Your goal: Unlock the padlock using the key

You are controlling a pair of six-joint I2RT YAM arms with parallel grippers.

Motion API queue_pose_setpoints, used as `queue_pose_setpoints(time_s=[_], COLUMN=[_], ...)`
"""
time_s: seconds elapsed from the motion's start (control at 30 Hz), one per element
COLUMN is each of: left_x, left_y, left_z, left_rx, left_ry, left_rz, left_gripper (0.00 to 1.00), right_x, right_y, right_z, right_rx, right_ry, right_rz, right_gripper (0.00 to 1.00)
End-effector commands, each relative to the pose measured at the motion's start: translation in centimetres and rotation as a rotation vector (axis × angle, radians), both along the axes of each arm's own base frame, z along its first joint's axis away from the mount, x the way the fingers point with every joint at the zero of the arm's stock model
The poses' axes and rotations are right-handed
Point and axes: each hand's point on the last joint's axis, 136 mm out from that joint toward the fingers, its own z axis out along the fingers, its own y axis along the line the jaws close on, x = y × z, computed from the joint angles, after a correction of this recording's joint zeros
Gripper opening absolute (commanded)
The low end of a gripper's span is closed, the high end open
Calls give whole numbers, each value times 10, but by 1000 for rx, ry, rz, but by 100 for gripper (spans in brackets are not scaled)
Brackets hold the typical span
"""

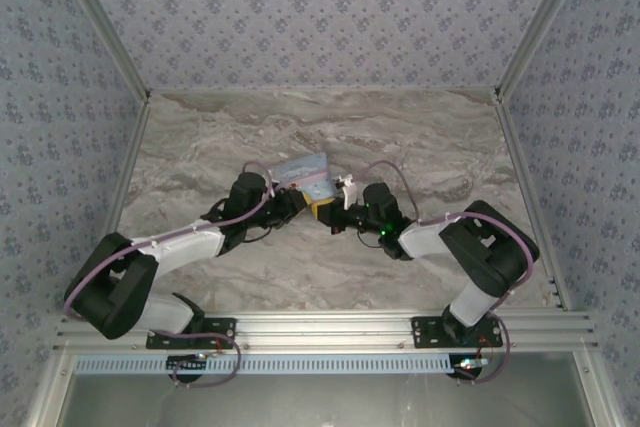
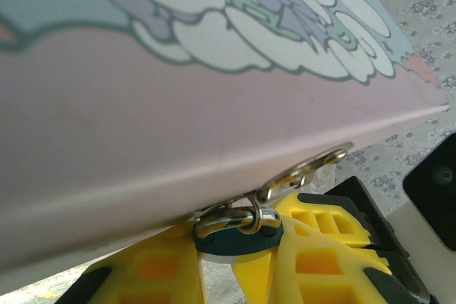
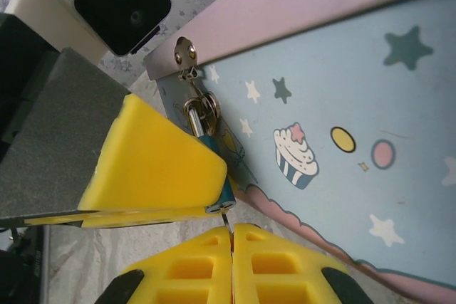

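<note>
2 hands: left hand (image 2: 239,265) snug around half-hidden padlock (image 2: 239,238), right hand (image 3: 233,254) tight on barely visible key (image 3: 226,220).

Body of tiny dark bluish metal padlock (image 3: 201,122) mostly hidden behind left tool's (image 3: 221,201) yellow pad. Thin metal key (image 3: 226,220): only a sliver shows above right tool's (image 3: 232,236) pads. Light-blue and pink rectangular cartoon tin (image 3: 342,69) cut off by frame edges in both wrist views; padlock too small to make out from top.
</note>
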Motion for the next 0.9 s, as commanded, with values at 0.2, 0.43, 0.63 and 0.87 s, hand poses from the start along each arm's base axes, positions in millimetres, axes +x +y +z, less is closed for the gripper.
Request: queue_pose_setpoints(time_s=[0.2, 0.43, 0.63, 0.87], left_x=[-9, -8, -8, -8], left_y=[-8, -8, -8, -9], left_z=[13, 13, 14, 15], left_rx=[-43, -46, -52, -55], left_ry=[-42, -45, -47, -51], left_rz=[-54, -50, -50, -50], left_gripper=[20, 20, 20, 20], right_x=[9, 12, 16, 20], right_y=[19, 16, 14, 13], right_z=[54, 64, 70, 79], right_rx=[243, 308, 366, 424], right_ry=[73, 125, 179, 229], right_rz=[11, -19, -45, -69], right_gripper=[9, 9, 9, 9])
